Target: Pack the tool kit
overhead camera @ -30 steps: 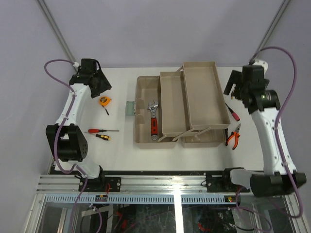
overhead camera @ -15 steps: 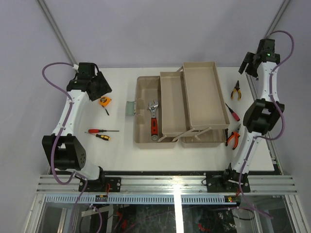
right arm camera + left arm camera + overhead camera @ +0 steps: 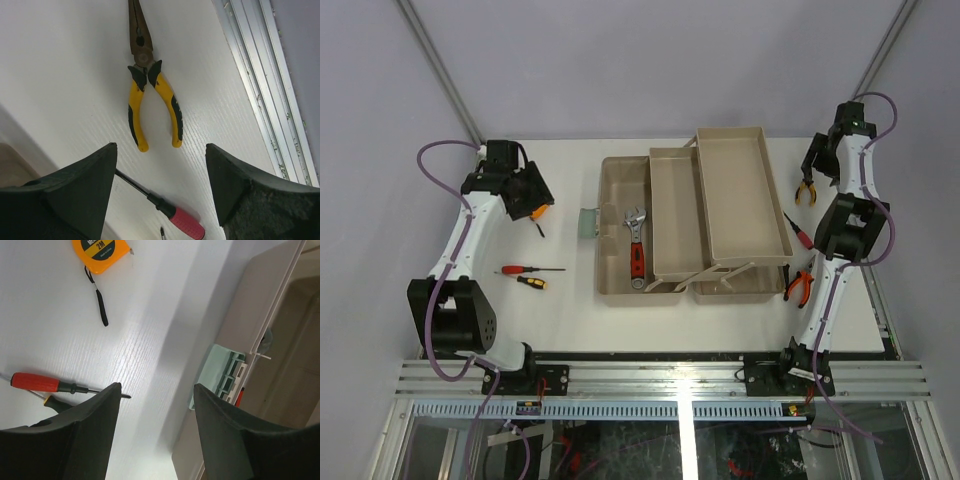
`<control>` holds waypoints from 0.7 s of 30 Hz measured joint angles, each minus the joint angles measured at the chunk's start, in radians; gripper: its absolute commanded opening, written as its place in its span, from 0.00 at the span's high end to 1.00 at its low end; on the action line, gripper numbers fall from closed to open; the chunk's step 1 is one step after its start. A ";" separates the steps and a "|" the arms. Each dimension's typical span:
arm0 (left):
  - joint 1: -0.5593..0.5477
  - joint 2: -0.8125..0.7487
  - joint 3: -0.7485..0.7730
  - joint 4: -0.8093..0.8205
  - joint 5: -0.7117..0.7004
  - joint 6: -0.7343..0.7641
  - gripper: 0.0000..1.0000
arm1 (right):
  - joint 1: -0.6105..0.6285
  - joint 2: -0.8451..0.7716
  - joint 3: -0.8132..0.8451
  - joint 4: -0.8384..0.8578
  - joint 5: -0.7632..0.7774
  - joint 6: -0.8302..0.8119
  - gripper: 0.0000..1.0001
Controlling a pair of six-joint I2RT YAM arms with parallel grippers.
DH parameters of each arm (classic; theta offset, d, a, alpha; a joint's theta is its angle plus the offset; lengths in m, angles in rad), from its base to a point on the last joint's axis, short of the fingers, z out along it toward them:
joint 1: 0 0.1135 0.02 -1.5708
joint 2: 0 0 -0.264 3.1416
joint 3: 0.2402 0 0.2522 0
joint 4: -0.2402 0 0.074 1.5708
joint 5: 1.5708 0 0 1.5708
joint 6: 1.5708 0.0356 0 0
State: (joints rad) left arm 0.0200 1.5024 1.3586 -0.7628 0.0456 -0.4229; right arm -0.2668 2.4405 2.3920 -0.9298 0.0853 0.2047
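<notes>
A white table (image 3: 570,310) stands between plain pale-lilac walls (image 3: 640,60), an aluminium rail (image 3: 650,372) along its near edge.

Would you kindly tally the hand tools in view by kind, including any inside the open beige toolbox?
Red- or yellow-handled screwdrivers: 3
Yellow- or orange-handled pliers: 2
Red-handled adjustable steel wrench: 1
Round orange tape measure: 1
Total: 7

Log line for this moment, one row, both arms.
left end effector: open, empty, near tape measure | right end effector: open, empty, over yellow pliers | toolbox: open, wrench inside
</notes>
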 measured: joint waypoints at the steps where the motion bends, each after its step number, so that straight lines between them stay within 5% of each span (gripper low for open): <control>1: 0.000 0.000 -0.002 0.000 0.001 0.001 0.41 | -0.001 0.002 0.000 0.001 0.000 0.000 0.26; 9: 0.000 0.017 -0.004 0.003 0.024 0.002 0.41 | -0.035 0.029 -0.055 0.030 -0.009 -0.003 0.44; 21: 0.000 0.090 -0.002 0.006 0.038 0.002 0.42 | -0.054 0.066 -0.136 0.050 -0.061 -0.008 0.50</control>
State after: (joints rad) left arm 0.0200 1.5921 1.3563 -0.7570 0.0837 -0.4213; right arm -0.3206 2.5061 2.2559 -0.8803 0.0246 0.1970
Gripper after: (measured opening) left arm 0.584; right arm 0.521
